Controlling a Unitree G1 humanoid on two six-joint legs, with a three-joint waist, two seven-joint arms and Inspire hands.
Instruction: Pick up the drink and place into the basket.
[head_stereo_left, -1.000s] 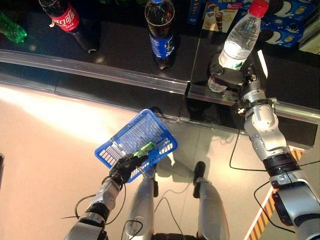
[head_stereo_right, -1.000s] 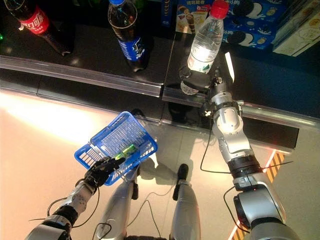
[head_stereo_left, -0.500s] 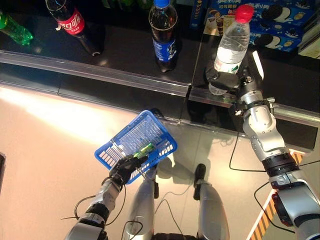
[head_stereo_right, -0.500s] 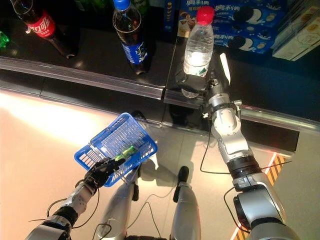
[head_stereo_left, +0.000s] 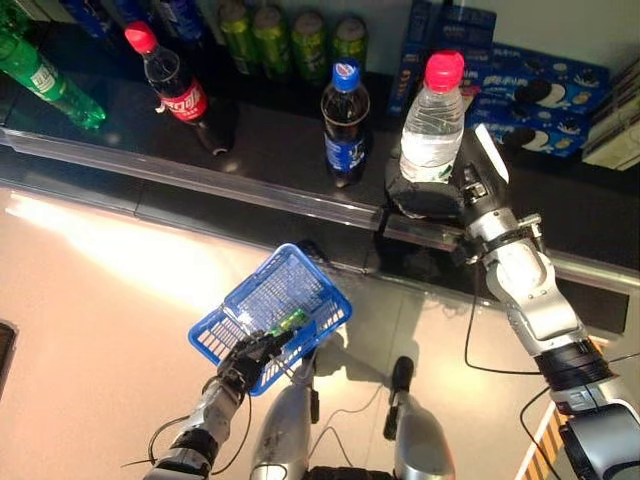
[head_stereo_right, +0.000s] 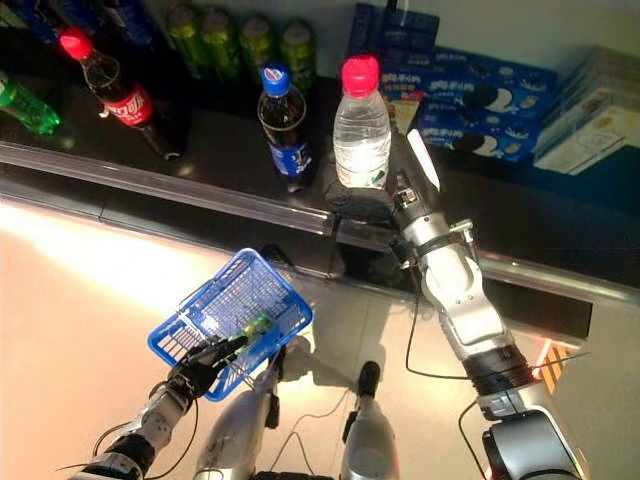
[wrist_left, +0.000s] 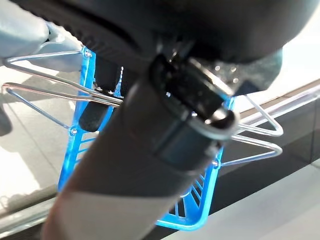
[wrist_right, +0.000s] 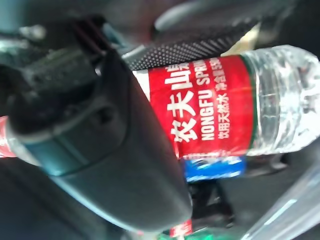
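My right hand (head_stereo_left: 432, 192) is shut on a clear water bottle (head_stereo_left: 432, 125) with a red cap, holding it upright just above the dark shelf's front rail. In the right wrist view the bottle's red label (wrist_right: 210, 107) shows between the thumb and the fingers. My left hand (head_stereo_left: 252, 352) is low at the left, shut on the wire handles (wrist_left: 47, 90) of a blue plastic basket (head_stereo_left: 270, 300), which hangs over the pale floor. The basket (head_stereo_right: 232, 305) lies well down and left of the bottle.
On the dark shelf (head_stereo_left: 270, 130) stand a blue-label cola bottle (head_stereo_left: 345, 125), a red-label cola bottle (head_stereo_left: 180, 95), a green bottle (head_stereo_left: 45, 80), green cans (head_stereo_left: 290, 40) at the back and blue biscuit boxes (head_stereo_left: 530, 85). A clear rail (head_stereo_left: 200, 175) edges the shelf front.
The camera has tilted up, so more of the shelf shows. My right hand has drawn the water bottle left and toward the shelf's front rail. The basket hand has held still.
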